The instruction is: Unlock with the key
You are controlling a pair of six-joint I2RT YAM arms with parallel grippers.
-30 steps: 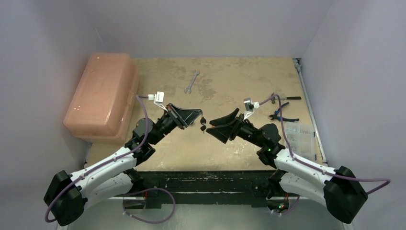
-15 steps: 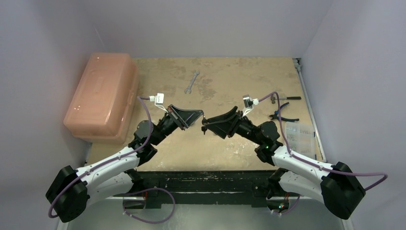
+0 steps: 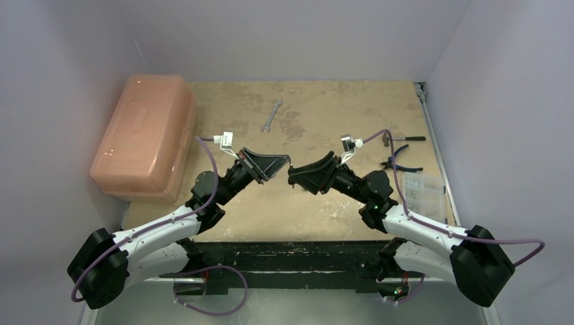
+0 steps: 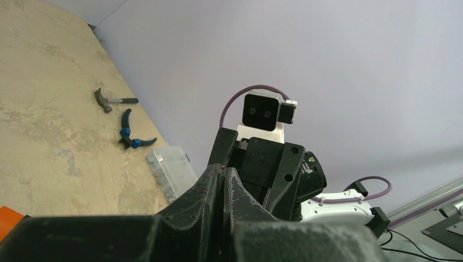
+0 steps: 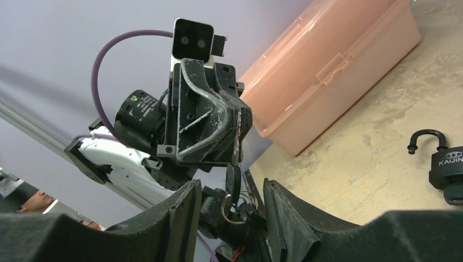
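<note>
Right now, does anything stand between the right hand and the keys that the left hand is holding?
Nothing visible does. The keys hang from the shut left hand, directly in the gap between the open fingers of the right hand. The padlock lies apart on the table.

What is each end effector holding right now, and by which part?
Left end effector pinches the key bunch by one key's upper end. Right end effector flanks the dangling ring, jaws open, holding nothing.

you've got a pink box (image 3: 143, 135) on the table's (image 3: 325, 101) left edge, a wrench (image 3: 271, 116) near the far edge, and a hammer (image 3: 399, 138), pliers (image 3: 396, 162) and clear case (image 3: 425, 196) along the right edge.
</note>
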